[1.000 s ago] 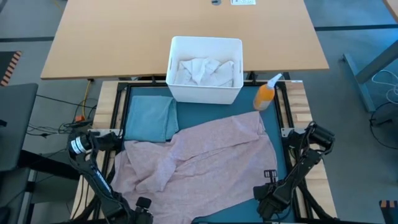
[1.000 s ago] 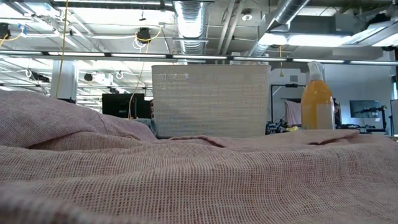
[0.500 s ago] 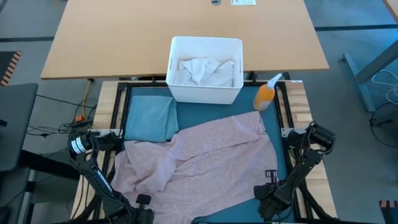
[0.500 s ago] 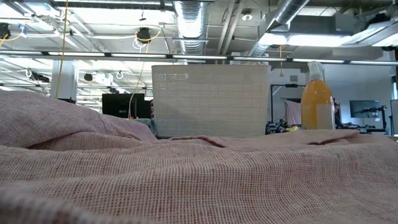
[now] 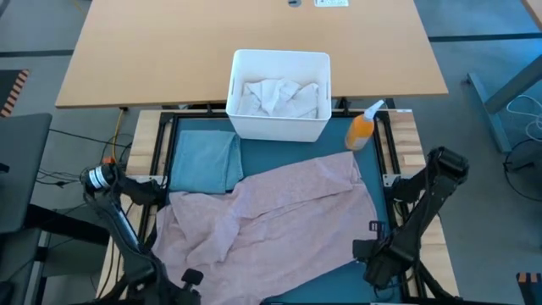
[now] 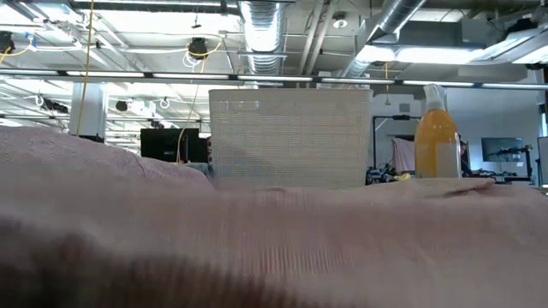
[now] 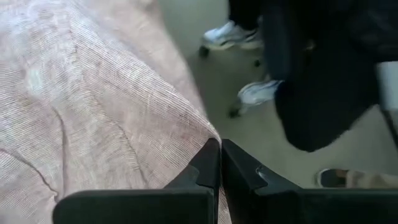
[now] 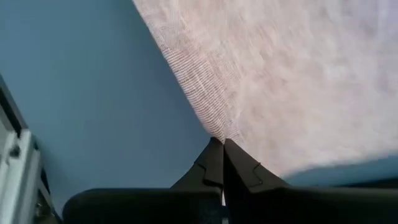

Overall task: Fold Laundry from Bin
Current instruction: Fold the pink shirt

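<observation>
Teal-blue table mat [image 5: 326, 271] covers the work surface, wooden desk behind it. White rectangular plastic bin [image 5: 279, 125] sits at the far edge of the mat, crumpled white cloth pieces [image 5: 275, 96] inside; orange spray bottle [image 5: 362, 129] just beside the bin. Folded teal cloth [image 5: 206, 161] lies near the bin. Dusty pink woven garment [image 5: 271, 212] is spread loosely across the mat, wrinkled. Left gripper [image 7: 220, 163] is at the near left corner, fingers pressed together, pinching the pink hem. Right gripper [image 8: 222, 160] is at the near right corner, fingers together, clamped on the fabric edge over the mat. Step looks like: corners gripped, lift and flatten. To do it well, raise both corners evenly, keep tension across the near hem, shake wrinkles out, avoid dragging cloth into the bottle.
</observation>
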Available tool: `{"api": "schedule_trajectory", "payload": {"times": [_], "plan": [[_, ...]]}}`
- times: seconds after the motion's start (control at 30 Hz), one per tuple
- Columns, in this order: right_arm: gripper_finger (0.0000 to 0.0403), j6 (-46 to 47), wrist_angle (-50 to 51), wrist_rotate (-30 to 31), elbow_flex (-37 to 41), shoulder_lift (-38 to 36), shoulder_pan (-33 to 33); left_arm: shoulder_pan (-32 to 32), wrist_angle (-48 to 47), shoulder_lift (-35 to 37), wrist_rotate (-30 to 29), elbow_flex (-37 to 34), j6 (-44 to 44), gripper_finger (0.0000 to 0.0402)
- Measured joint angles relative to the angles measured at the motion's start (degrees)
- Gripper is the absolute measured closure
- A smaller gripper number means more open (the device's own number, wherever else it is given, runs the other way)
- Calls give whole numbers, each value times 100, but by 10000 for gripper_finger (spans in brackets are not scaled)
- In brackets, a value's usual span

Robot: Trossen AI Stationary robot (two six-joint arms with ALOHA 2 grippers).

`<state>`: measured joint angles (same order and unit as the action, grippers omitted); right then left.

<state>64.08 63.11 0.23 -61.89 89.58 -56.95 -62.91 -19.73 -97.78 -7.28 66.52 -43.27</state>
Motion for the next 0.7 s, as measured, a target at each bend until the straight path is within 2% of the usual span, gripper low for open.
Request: {"api": "schedule_trajectory", "payload": {"times": [0.2,0.33,0.53,0.7], "plan": [[387,14,140,239,0,-342,-41,-84,112,482,-183,7,253,401],[387,281,366,468,-7,-577,15,-93,-11,743,-217,9,75,401],[387,985,1015,512,-9,-1006,498,-71,-1279,1024,-323,9,-864,401],[387,799,1564,751,-11,-1142,1303,-24,-2523,1219,-416,9,-1628,401]]}}
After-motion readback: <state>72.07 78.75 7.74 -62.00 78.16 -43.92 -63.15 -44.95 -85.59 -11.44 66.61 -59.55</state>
